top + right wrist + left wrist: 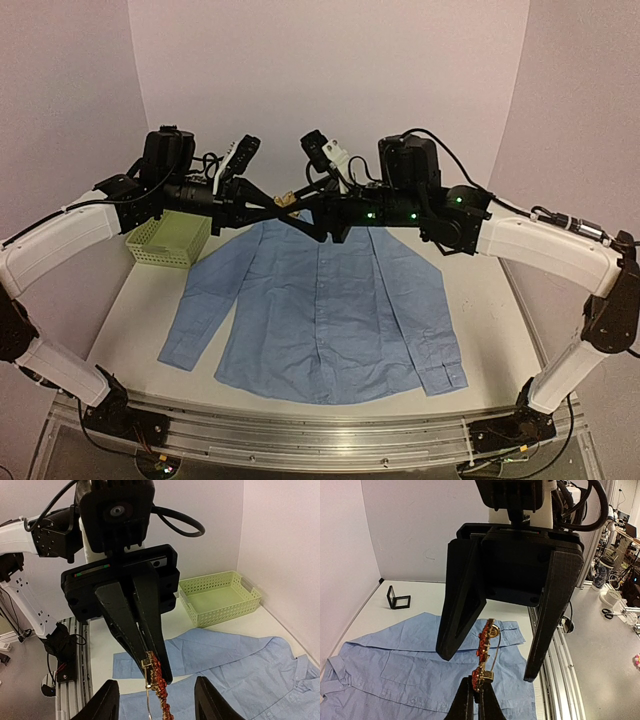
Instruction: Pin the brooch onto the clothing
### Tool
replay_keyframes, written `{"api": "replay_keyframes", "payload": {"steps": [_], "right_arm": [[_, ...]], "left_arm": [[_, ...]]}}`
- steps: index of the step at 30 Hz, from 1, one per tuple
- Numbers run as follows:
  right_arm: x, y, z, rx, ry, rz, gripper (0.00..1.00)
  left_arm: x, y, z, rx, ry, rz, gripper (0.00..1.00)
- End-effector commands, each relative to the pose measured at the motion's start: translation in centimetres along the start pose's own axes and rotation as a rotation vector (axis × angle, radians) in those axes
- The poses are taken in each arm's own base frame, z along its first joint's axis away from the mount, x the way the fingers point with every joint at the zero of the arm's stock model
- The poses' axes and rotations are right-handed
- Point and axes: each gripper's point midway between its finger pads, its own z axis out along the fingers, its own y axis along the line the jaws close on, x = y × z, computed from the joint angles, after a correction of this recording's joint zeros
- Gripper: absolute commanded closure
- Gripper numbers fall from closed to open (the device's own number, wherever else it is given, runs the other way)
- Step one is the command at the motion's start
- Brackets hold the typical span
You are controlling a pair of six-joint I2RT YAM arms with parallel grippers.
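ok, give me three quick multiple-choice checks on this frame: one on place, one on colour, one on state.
1. Where is the brooch?
A) held by the left gripper in the air above the shirt
B) pinned to the shirt
C) in the basket

2. What colour is the basket?
A) red
B) black
C) pale green

3. How do the right gripper's jaws stand?
A) shut on the brooch
B) open, one finger on either side of the brooch
C) shut on a sleeve

Answers:
1 A, the left wrist view shows its shut fingers pinching the brooch's lower end, with the shirt flat below.
2 C, plain in the right wrist view.
3 B, gaps show between both fingers and the brooch.
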Motion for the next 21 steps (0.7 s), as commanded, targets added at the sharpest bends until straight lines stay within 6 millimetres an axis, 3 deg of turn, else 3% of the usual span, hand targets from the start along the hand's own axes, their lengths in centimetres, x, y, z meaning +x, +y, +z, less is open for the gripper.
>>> {"api": "replay_keyframes", "payload": {"steps": [1, 8, 15, 21], "right_arm": [[-3.9, 0.9, -2.4, -0.013, -0.094, -0.027, 0.53], [-4.0, 0.8, -3.0, -0.004, -0.101, -0.022, 0.65], [-3.0, 0.2, -2.0, 0.008, -0.077, -0.010, 0.63], [-3.0, -0.2, -1.9, 0.029, -0.076, -0.015, 0.68]], "left_arm": [[-2.8, -1.0, -0.9, 0.012, -0.045, 0.063, 1.00], [-2.8, -1.1, -0.8, 0.017, -0.047, 0.065, 1.00], [-3.2, -1.2, -0.9, 0.020, -0.058, 0.067, 1.00], [-3.2, -1.4, -1.0, 0.030, -0.060, 0.072, 1.00]]}}
